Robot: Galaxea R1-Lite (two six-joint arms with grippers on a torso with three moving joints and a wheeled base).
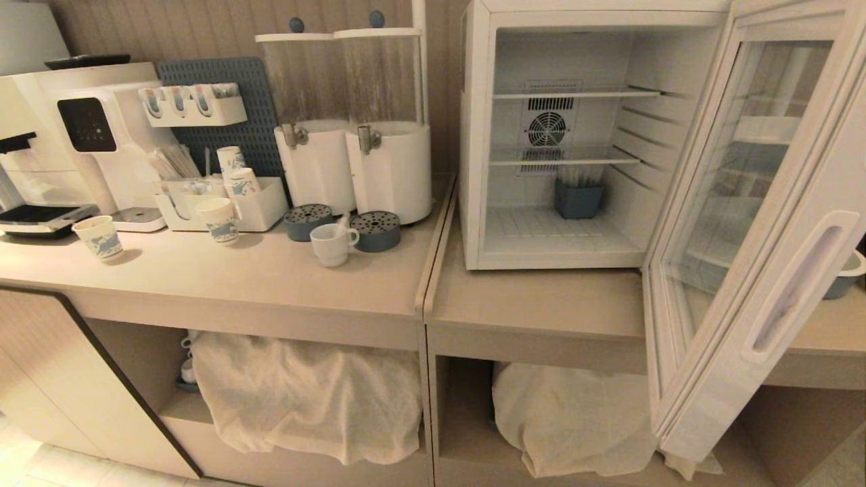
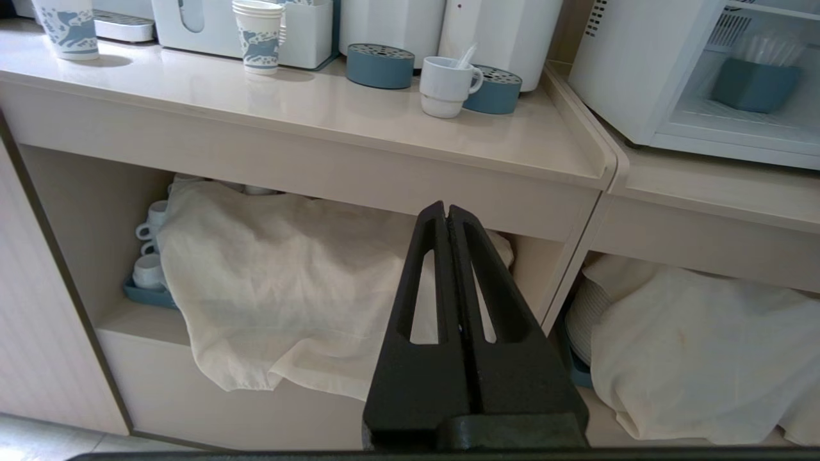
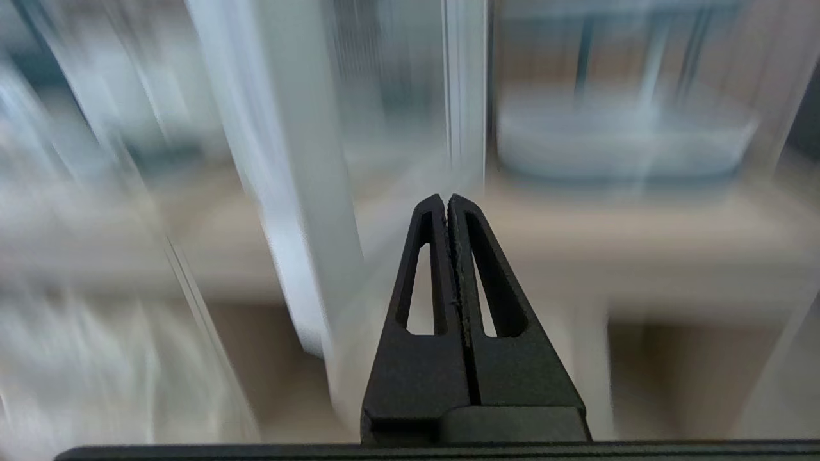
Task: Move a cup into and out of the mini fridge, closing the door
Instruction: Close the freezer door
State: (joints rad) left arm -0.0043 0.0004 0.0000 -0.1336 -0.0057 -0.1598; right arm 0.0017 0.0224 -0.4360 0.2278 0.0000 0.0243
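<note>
Closing the fridge door comes first: the cup stands on the surface left of the open fridge. My left claw and right claw are pressed together, empty; I should push the door from outside with the right one.

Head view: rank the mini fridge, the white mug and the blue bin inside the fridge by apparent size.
1. mini fridge
2. blue bin
3. white mug, only slightly smaller looking, and nearer the camera, so unsure.
</note>
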